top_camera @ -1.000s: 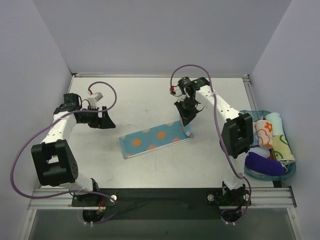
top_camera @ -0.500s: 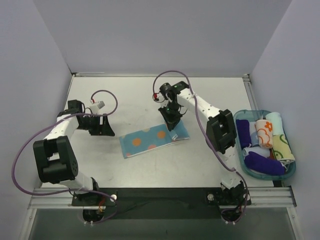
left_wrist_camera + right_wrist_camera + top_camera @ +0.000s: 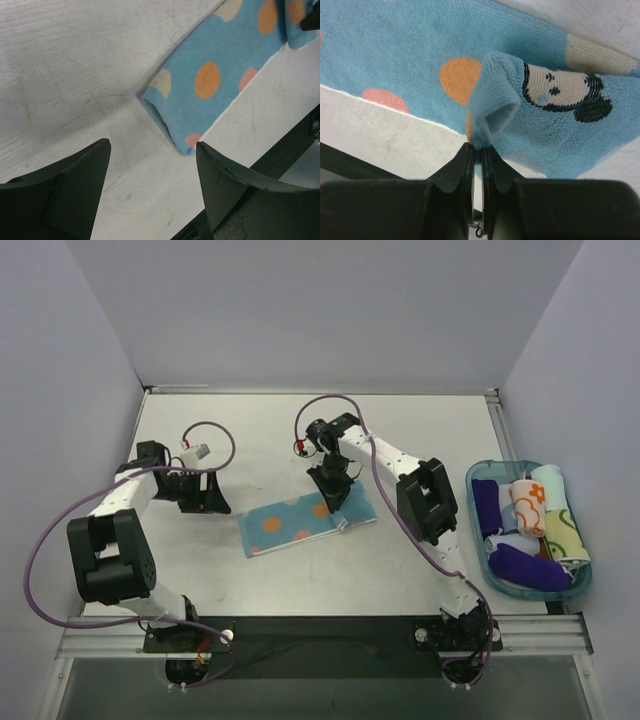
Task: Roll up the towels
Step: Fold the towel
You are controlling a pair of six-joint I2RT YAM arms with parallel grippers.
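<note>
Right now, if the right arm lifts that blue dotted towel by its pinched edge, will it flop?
Probably: the blue dotted towel curls limply over itself where the right pincer grips it. It looks thin and light, lying flat in a low fold. Pushed across the table, its fuzzy pile would likely bunch rather than slide.

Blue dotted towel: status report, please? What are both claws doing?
Right gripper shut on folded-over end of light blue towel. Left gripper open, empty, near its other end. Tray of rolled cloths sits apart, far right.
</note>
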